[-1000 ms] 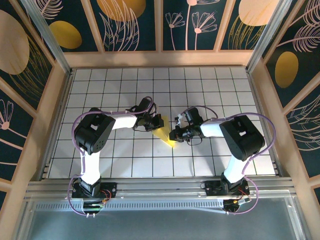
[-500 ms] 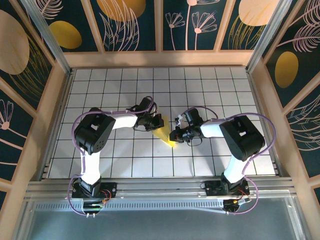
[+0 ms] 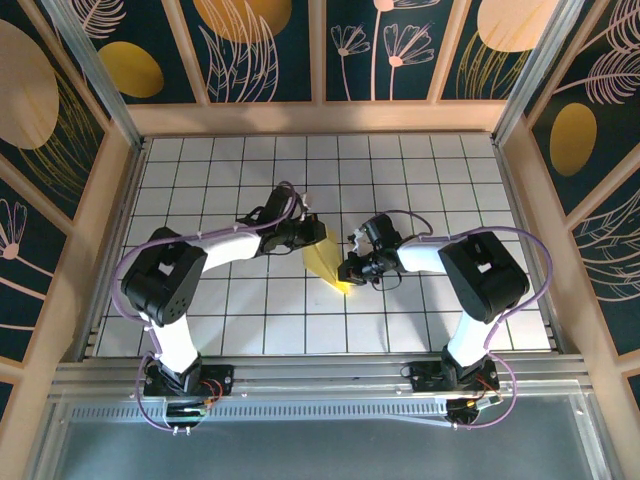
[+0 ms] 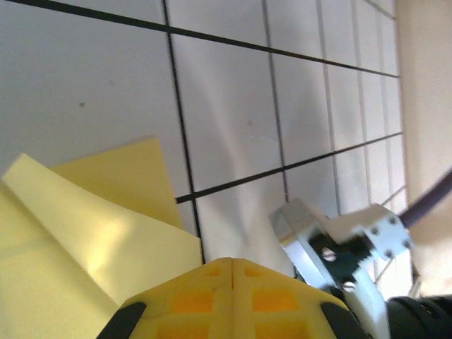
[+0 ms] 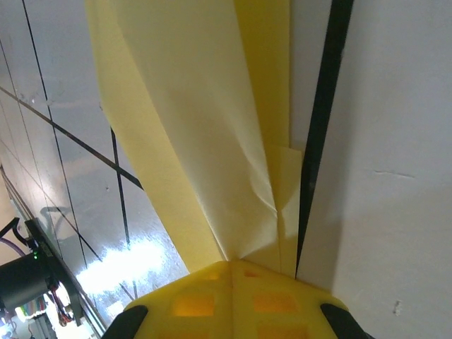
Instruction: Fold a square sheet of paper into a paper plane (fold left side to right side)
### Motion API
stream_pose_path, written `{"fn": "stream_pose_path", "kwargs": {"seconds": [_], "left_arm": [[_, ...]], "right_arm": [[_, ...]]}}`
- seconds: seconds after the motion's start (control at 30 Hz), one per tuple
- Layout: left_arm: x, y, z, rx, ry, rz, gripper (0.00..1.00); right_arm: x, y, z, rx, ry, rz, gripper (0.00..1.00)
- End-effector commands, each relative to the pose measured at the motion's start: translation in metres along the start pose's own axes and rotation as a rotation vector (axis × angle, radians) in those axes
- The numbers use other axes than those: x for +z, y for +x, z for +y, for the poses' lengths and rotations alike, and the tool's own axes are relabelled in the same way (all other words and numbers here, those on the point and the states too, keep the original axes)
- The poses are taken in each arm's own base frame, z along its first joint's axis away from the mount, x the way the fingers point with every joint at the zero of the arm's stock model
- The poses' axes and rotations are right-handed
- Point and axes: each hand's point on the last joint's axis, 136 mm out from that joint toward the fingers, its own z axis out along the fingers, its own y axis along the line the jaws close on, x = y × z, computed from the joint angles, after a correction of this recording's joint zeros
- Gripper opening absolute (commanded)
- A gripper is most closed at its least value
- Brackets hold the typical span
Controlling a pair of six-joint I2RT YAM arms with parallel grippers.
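Yellow folded paper (image 3: pixel 324 262) sits mid-worktop (image 3: pixel 250 320), between the arms. The left tool (image 3: pixel 312 237), fingers pressed together, hovers empty above its far corner. The right tool (image 3: pixel 347 272), also closed, pinches its near tip.

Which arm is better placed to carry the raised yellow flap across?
Left, probably. The left gripper is shut and empty above the far edge of the paper; the right gripper, also shut, sits at the near tip, apparently pinning it down.

White grid-tiled table (image 3: pixel 200 190) inside wooden-framed dark wall panels (image 3: pixel 290 65) with golden ovals (image 3: pixel 130 68) and pale leaf outlines.
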Motion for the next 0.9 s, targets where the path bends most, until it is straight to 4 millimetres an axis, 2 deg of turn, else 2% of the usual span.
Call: {"fn": "stream_pose_path", "kwargs": {"seconds": [0.0, 0.23, 0.53, 0.87], "left_arm": [[0.001, 0.016, -0.005, -0.029, 0.096, 0.036, 0.0], [0.017, 0.037, 0.004, -0.063, 0.123, 0.105, 0.0], [0.034, 0.041, 0.017, -0.069, 0.1, 0.13, 0.0], [0.043, 0.041, 0.055, -0.077, -0.069, 0.114, 0.0]], "right_arm": [[0.009, 0.04, -0.072, 0.132, 0.294, 0.091, 0.0], [0.009, 0.042, -0.08, 0.14, 0.345, 0.1, 0.0], [0.01, 0.043, -0.083, 0.14, 0.364, 0.107, 0.0], [0.009, 0.047, -0.088, 0.139, 0.399, 0.12, 0.0]]}}
